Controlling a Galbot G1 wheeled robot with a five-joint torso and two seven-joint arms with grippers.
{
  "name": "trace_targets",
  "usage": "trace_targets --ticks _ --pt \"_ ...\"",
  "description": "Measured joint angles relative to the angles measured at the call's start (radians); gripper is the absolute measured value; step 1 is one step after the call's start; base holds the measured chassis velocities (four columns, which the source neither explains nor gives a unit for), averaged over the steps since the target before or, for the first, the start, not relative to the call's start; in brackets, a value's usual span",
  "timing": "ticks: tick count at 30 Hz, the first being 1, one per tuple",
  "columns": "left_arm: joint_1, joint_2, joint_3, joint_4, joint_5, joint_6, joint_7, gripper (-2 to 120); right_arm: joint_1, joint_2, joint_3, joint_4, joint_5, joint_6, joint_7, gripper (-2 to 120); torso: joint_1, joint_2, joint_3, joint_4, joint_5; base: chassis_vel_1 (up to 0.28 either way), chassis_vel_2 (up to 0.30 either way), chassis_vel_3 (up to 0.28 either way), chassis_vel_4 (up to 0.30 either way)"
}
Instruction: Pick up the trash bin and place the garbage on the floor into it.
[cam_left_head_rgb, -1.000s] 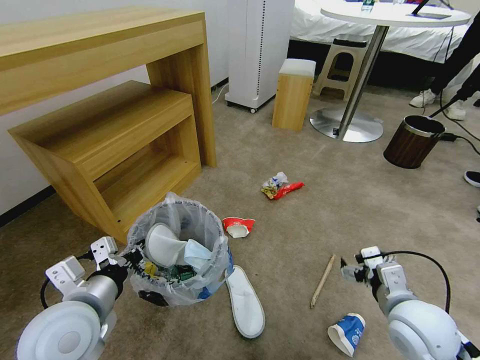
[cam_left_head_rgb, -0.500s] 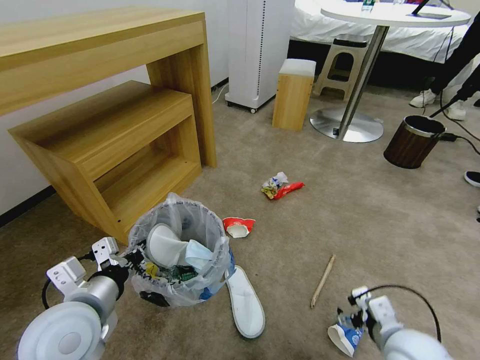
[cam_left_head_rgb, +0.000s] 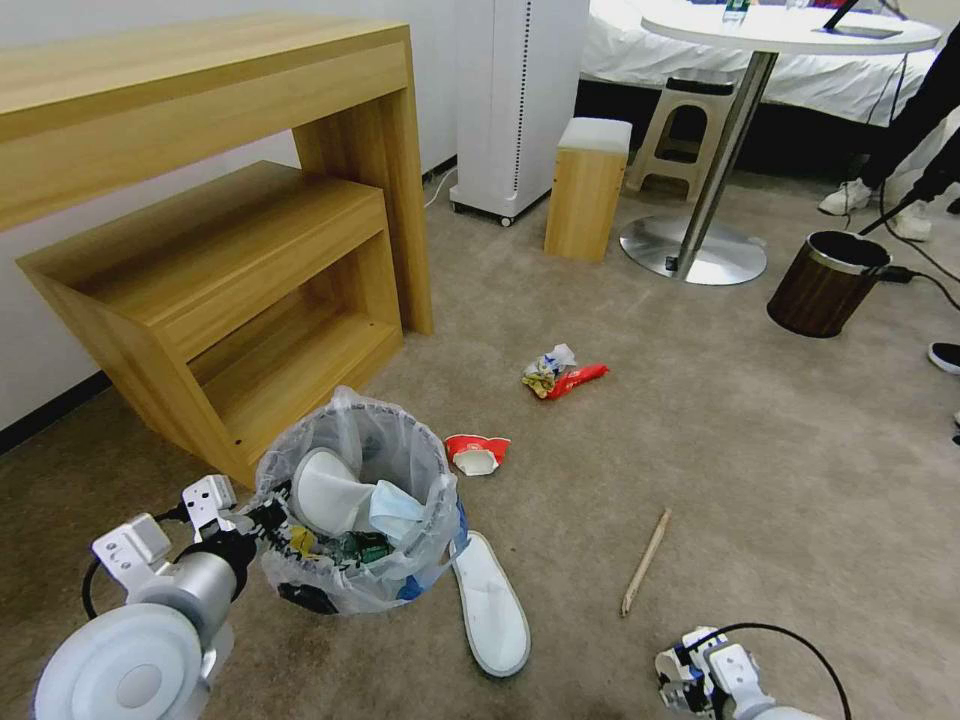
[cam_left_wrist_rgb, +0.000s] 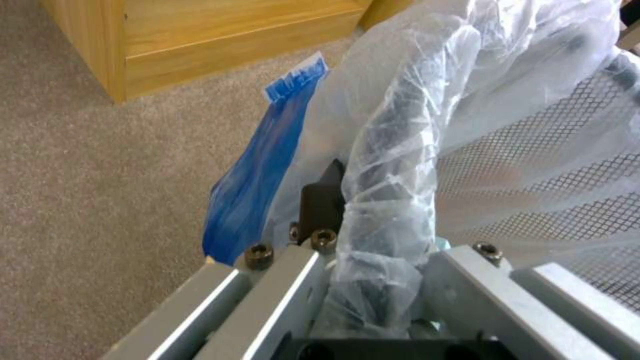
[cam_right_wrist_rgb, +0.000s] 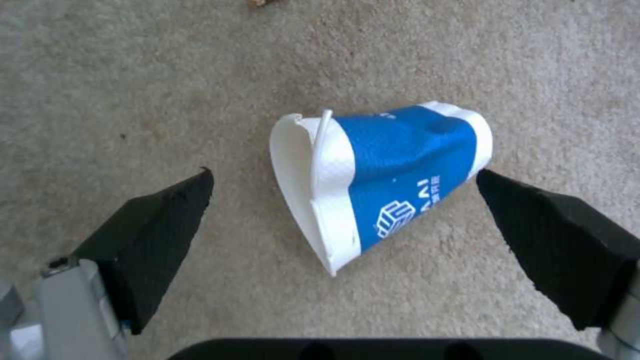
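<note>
1. The left gripper (cam_left_wrist_rgb: 373, 280) is clamped on the bag-wrapped rim of the trash bin (cam_left_head_rgb: 355, 520), holding it at about 7 o'clock in the head view, close to the wooden desk (cam_left_head_rgb: 200, 200). In the bin I can see a white slipper and a light-blue mask.

2. The right gripper (cam_right_wrist_rgb: 343, 225) is low over the floor (cam_left_head_rgb: 750, 430) at about 5 o'clock, with its black pads (cam_right_wrist_rgb: 153, 230) spread wide, one on each side of the blue paper cup (cam_right_wrist_rgb: 387, 180) and neither touching it.

3. The cup lies on its side, crushed. In the wrist view its long axis runs almost along the line between the pads, with the open white mouth toward one pad and the base toward the other. I'd judge that a straight closure would squeeze it end to end rather than across its flattened sides, so it might buckle or skid.

4. The right arm is plainly the nearer one for this cup, and the left is busy with the bin.

5. Other garbage is left on the carpet: a white slipper (cam_left_head_rgb: 490, 605) just beside the bin at 6 o'clock, a wooden stick (cam_left_head_rgb: 645, 562) between slipper and cup, a red-white crushed cup (cam_left_head_rgb: 476, 452) near the bin's far side, and a red wrapper (cam_left_head_rgb: 563, 375) farther out toward 12.
</note>
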Motion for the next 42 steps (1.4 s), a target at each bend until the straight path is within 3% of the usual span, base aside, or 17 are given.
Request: trace_targets --ticks 16,42 --pt "-0.003 -0.001 0.003 -0.001 0.000 0.000 0.001 1 0.072 0.037 -0.028 -0.127 -0.035 0.064 -0.001 100 0.000 0.000 0.000 0.0000 0.0000 0.000 0.000 0.000 0.000" --pt "-0.002 -0.007 0.005 -0.006 0.002 -0.002 0.000 1 0.118 0.061 -0.065 -0.228 -0.073 0.086 0.006 99 0.000 0.000 0.000 0.0000 0.0000 0.000 0.000 0.000 0.000"
